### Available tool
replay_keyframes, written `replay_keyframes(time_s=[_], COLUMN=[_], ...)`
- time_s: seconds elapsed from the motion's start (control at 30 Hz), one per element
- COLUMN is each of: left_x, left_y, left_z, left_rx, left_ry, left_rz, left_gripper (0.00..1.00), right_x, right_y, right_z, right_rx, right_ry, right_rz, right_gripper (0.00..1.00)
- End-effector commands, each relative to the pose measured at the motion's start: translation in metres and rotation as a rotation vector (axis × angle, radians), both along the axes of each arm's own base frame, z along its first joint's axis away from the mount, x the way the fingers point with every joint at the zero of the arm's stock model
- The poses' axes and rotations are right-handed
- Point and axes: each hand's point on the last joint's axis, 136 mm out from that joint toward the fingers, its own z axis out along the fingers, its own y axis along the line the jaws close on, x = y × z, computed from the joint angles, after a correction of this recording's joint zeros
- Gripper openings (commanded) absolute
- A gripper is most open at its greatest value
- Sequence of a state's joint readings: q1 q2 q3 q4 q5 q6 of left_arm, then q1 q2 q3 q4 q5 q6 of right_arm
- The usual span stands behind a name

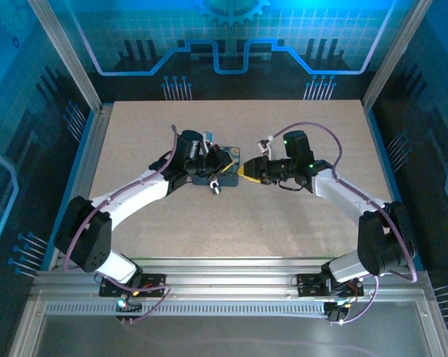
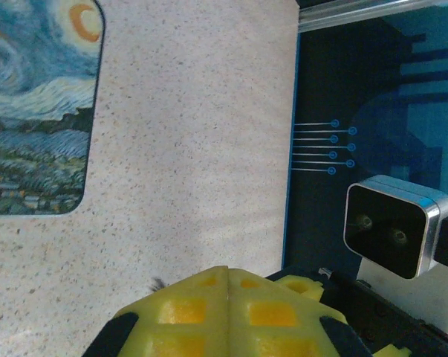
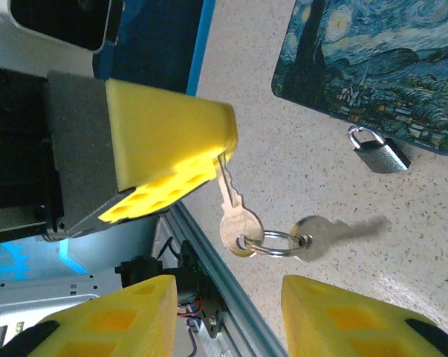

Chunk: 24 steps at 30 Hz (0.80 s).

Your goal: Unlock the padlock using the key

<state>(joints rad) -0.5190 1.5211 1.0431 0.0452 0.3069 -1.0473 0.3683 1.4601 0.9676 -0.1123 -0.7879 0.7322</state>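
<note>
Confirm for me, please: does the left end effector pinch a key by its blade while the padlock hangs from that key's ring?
Not quite. The left end effector does pinch the key by its blade, but the padlock is not on the key ring. It lies on the table beside the painted box, apart from the keys, as the right wrist view shows.

The padlock (image 3: 378,151), small and metallic with a silver loop, lies on its side at the right of the right wrist view. The key (image 3: 229,195) hangs blade-up at centre, its tip pinched by the left gripper (image 3: 222,149). A ring (image 3: 272,243) and a blurred second key (image 3: 316,239) dangle from its bow.
</note>
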Motion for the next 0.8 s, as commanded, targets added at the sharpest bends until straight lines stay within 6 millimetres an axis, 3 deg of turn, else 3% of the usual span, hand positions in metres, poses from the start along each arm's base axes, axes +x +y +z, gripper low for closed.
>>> replay_keyframes(time_s=[0.0, 0.57, 0.77], left_x=[0.002, -0.007, -0.01], left_y=[-0.009, -0.01, -0.014], left_z=[0.01, 0.011, 0.017], left_rx=[-0.028, 0.002, -0.011], left_ry=[-0.07, -0.075, -0.097], left_rz=[-0.079, -0.139, -0.179], left_gripper=[0.0, 0.0, 0.0], right_x=[0.004, 0.025, 0.021], right_y=[0.004, -0.016, -0.01], right_z=[0.009, 0.005, 0.008], right_rx=[-0.012, -0.057, -0.016], right_ry=[-0.081, -0.112, -0.137], right_rz=[0.033, 0.032, 0.07], right_gripper=[0.41, 0.43, 0.42])
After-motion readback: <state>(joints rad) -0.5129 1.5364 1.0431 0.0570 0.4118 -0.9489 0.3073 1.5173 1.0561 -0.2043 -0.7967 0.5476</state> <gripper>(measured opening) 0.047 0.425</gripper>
